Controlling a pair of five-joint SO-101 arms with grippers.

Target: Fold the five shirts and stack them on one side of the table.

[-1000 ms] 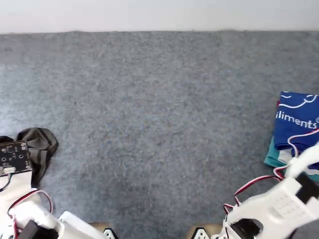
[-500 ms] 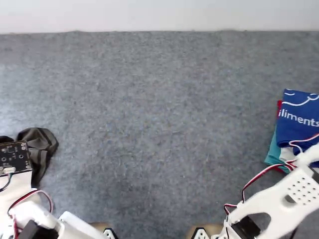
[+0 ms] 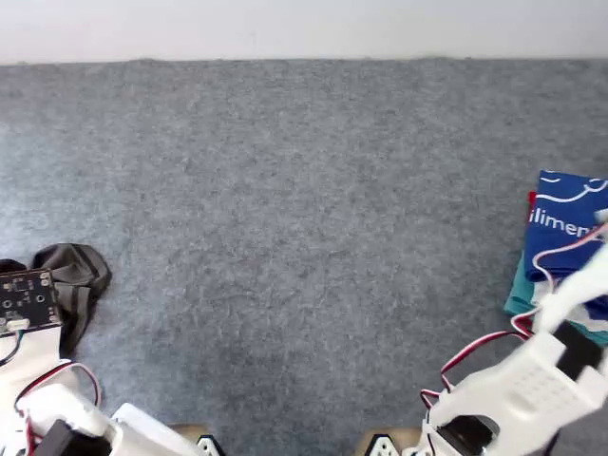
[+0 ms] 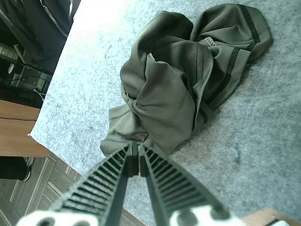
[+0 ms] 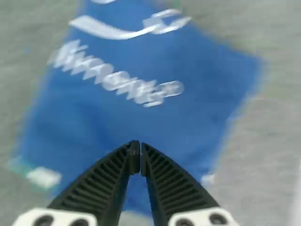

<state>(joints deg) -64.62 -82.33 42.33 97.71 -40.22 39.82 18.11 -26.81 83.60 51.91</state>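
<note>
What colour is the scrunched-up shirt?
The scrunched-up shirt is dark olive green with black seams, clearest in the left wrist view.

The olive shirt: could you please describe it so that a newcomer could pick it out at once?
Start from the grey table in the high view and go to its left edge. There the olive shirt lies in a crumpled heap. Unlike the blue shirt folded flat atop the stack at the right edge, it is dark, unfolded and alone.

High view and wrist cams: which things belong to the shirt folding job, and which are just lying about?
Job:
crumpled olive shirt
folded blue shirt on a teal shirt
left gripper
right gripper

Lying about:
grey table cover
floor beyond the table
</note>
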